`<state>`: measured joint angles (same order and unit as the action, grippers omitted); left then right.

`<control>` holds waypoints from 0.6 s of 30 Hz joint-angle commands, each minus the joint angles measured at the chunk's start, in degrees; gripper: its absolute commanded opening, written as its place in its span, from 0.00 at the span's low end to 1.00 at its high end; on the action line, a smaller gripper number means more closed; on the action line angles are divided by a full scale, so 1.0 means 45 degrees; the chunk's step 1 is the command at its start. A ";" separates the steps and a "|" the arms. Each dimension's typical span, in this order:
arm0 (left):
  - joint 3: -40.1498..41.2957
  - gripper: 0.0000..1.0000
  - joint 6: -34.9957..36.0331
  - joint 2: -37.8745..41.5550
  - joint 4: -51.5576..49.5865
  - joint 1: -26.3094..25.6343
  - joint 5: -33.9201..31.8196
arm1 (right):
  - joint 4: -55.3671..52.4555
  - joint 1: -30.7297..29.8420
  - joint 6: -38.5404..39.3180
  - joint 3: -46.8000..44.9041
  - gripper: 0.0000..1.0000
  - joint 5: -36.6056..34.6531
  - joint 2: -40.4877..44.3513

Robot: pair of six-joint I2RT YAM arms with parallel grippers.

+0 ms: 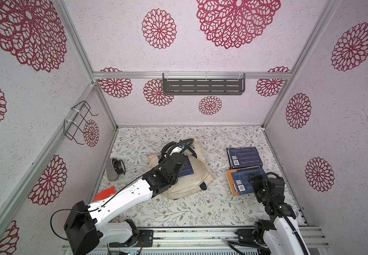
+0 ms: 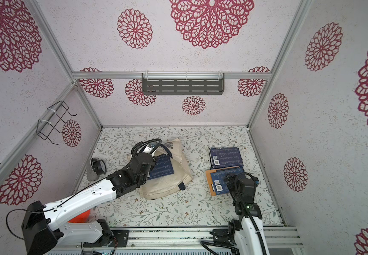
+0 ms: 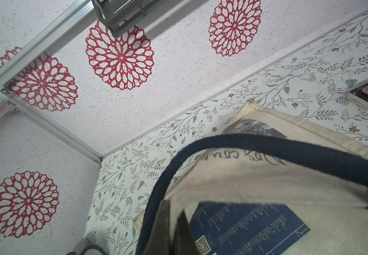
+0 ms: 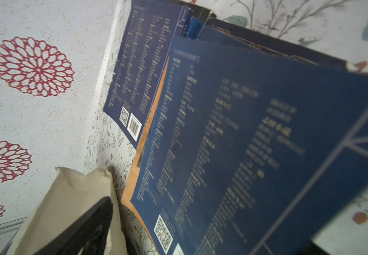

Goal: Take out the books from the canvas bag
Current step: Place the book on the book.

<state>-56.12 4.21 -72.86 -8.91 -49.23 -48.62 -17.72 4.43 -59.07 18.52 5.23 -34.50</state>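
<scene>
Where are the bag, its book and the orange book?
canvas bag (image 1: 189, 186), in a top view, cream cloth
blue book (image 1: 187, 168), in a top view, cover
orange book (image 1: 230, 179), in a top view, bare edge

canvas bag (image 1: 189, 185): mid tabletop (image 1: 178, 209)
book (image 1: 187, 169): in the bag's mouth
far book pile (image 1: 246, 155): right of bag, just behind near book pile (image 1: 242, 180)
</scene>
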 commanded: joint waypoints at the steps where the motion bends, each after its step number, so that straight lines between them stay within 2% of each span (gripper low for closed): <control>1: -0.0361 0.00 -0.0280 0.0156 -0.0126 0.0150 -0.0157 | -0.1712 0.0071 -0.0143 0.0827 0.99 -0.0267 -0.0306; 7: -0.0400 0.00 -0.0310 0.0067 -0.0206 0.0146 -0.0133 | -0.3157 0.0071 -0.0355 0.1664 0.99 -0.0512 -0.0672; 18: -0.0449 0.00 -0.0369 0.0058 -0.0306 0.0140 -0.0113 | -0.3929 0.0071 -0.0266 0.2586 0.99 -0.0262 -0.0601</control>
<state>-56.31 3.66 -72.86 -9.56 -49.23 -48.49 -33.32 4.47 -59.64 28.21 4.34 -37.67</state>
